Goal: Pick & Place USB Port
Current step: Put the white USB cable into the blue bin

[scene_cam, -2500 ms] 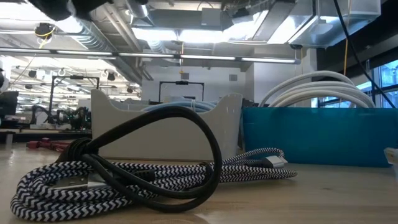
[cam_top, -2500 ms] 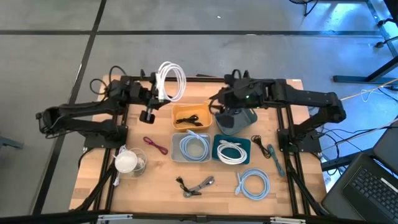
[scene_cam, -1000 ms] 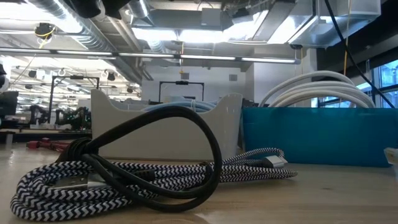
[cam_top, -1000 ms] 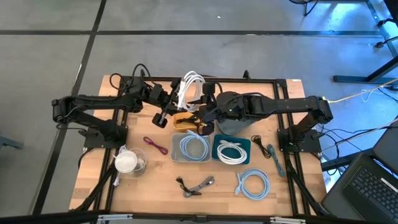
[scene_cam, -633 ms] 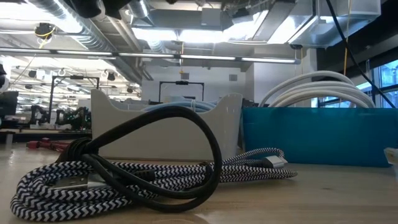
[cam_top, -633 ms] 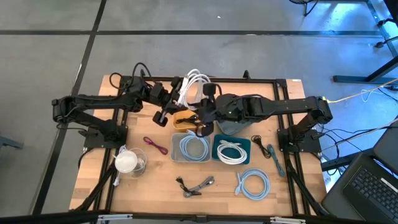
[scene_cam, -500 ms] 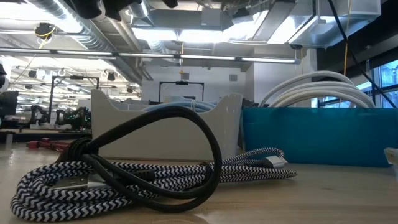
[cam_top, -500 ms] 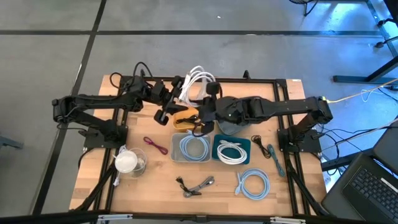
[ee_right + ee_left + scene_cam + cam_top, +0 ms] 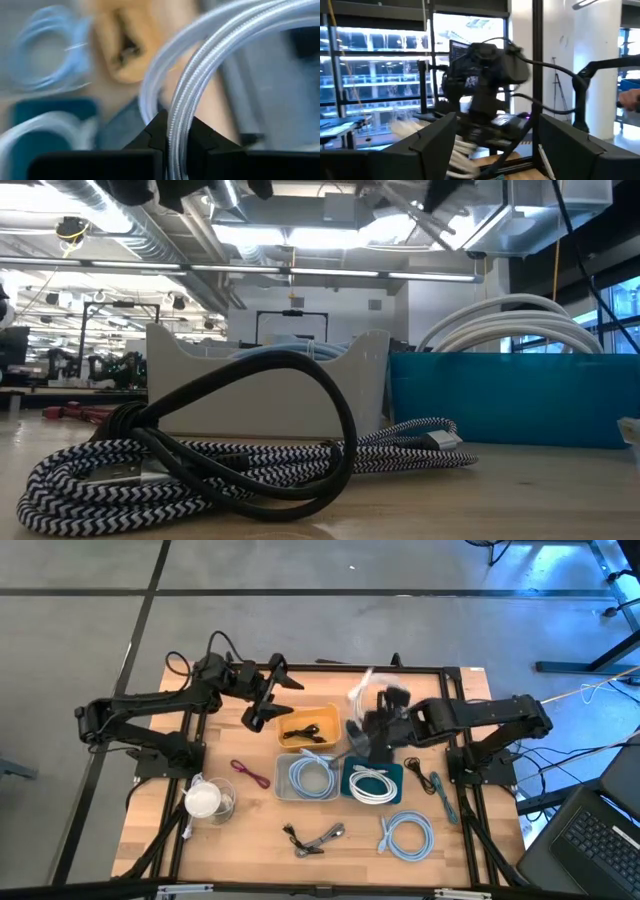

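The white cable (image 9: 200, 95) is clamped between the closed jaws of the right gripper (image 9: 172, 131), held aloft beyond the teal bin (image 9: 372, 783). The left gripper (image 9: 278, 677) is spread wide and empty at the far left. A handover appears complete; lowering into a bin is judged next. Which bin is meant cannot be told, and motion blur obscures the cable's free end.

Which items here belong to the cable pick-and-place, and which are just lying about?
In the job:
white cable, shut in the right gripper
left gripper, open
orange bin, grey bin, teal bin

Lying about:
maroon cable
zebra-braided cable
clear cup
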`<control>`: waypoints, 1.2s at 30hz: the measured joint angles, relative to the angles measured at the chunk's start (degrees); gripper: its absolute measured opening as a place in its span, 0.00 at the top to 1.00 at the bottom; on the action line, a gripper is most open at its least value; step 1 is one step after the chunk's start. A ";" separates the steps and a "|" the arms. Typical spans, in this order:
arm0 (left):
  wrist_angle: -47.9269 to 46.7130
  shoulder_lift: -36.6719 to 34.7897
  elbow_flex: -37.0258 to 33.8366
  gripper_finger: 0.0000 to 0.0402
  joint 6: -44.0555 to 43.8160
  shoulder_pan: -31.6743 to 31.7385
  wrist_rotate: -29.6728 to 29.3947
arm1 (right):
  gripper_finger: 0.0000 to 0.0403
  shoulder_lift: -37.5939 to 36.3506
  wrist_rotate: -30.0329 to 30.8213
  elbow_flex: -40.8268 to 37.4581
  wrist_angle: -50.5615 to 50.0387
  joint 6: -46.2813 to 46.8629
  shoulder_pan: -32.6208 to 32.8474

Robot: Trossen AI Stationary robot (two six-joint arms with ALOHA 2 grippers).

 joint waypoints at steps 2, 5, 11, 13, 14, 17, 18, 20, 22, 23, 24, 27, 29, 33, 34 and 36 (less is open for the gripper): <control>0.25 -0.21 0.00 0.33 0.03 0.62 -0.11 | 0.92 -0.01 -9.86 -0.02 -0.89 2.00 1.14; 0.16 -0.17 0.00 0.34 -1.07 1.51 -0.21 | 0.92 -0.01 -25.59 -0.02 -0.44 4.40 2.01; 0.15 -0.16 0.00 0.33 -1.41 1.77 -0.50 | 0.92 -0.01 -46.05 -0.02 0.21 8.91 3.07; 0.16 -0.16 0.00 0.33 -1.47 1.65 -0.54 | 0.92 -0.01 -48.18 -0.03 0.32 9.30 3.04; 0.14 -0.16 0.00 0.34 -1.50 1.65 -0.56 | 0.92 -0.01 -48.49 -0.13 0.61 9.38 3.00; 0.13 -0.16 0.00 0.33 -1.50 1.66 -0.56 | 0.92 -0.01 -51.49 -1.78 3.17 8.98 1.94; 0.13 -0.14 0.00 0.33 -1.50 1.64 -0.56 | 0.92 -0.01 -52.96 -2.66 3.90 8.92 1.37; 0.13 -0.14 0.00 0.33 -1.50 1.64 -0.56 | 0.92 -0.01 -56.00 -4.77 5.23 8.73 0.09; 0.12 -0.14 0.00 0.33 -1.50 1.64 -0.59 | 0.92 -0.01 -59.18 -7.91 7.57 8.51 -1.32; 0.12 -0.14 0.00 0.33 -1.50 1.64 -0.59 | 0.92 -0.01 -60.79 -9.70 8.87 8.39 -1.98; 0.10 -0.12 0.00 0.34 -1.50 1.64 -0.59 | 0.92 -0.01 -62.42 -11.45 10.22 8.30 -2.63; -0.05 -0.12 0.00 0.34 -1.50 1.64 -0.59 | 0.92 -0.01 -66.39 -16.28 14.10 7.31 -4.30; -0.04 -0.12 0.00 0.34 -1.52 1.64 -0.61 | 0.92 -0.01 -67.99 -19.06 16.14 7.18 -5.20; -0.04 -0.12 0.00 0.34 -1.50 1.64 0.03 | 0.92 -0.01 -71.30 -24.18 22.85 7.01 -6.67; -0.05 -0.12 0.00 0.34 -1.50 1.64 0.51 | 0.92 -0.01 -72.13 -25.56 24.65 6.99 -6.99; -0.04 -0.12 0.00 0.34 -1.50 1.64 1.35 | 0.92 -0.01 -72.67 -28.09 27.46 6.68 -7.66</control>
